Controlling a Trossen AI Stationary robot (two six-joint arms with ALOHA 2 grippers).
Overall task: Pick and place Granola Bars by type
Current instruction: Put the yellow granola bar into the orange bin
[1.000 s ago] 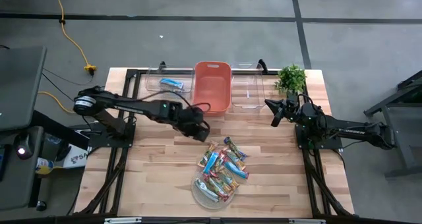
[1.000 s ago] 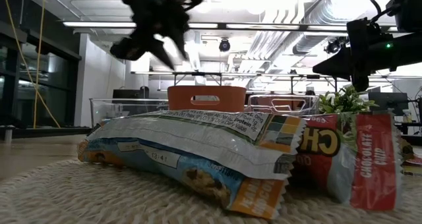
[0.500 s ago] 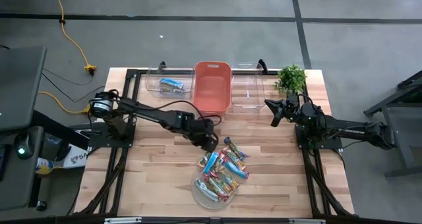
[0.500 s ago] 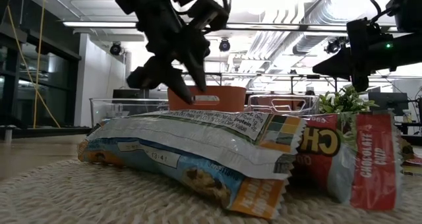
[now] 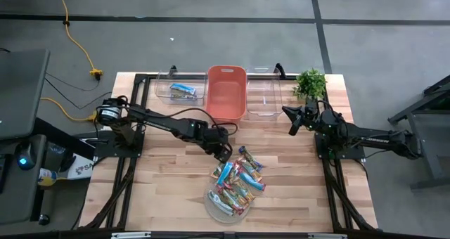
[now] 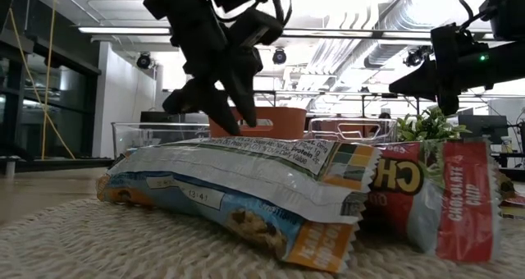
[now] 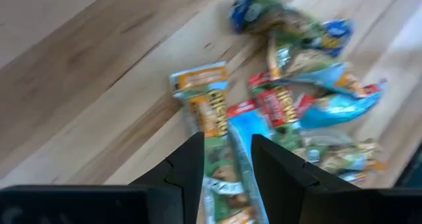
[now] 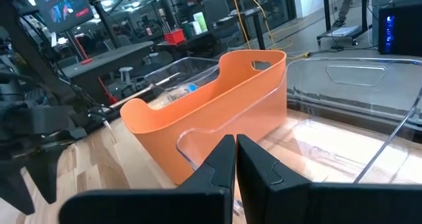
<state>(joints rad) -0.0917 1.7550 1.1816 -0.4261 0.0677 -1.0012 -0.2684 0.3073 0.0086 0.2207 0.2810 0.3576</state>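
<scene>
Left end effector (image 5: 225,152) part-open just above granola bars (image 5: 237,182)

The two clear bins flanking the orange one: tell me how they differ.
The left clear bin holds at least two granola bars; the right clear bin shows nothing inside. The left clear bin stands near the left arm's side, the right clear bin beside the small green plant. Both are see-through, rectangular, and stand at the table's far edge against the orange bin.

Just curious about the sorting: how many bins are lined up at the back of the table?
3: a clear bin on the left holding at least two bars, an orange bin in the middle, and a clear bin on the right.
</scene>
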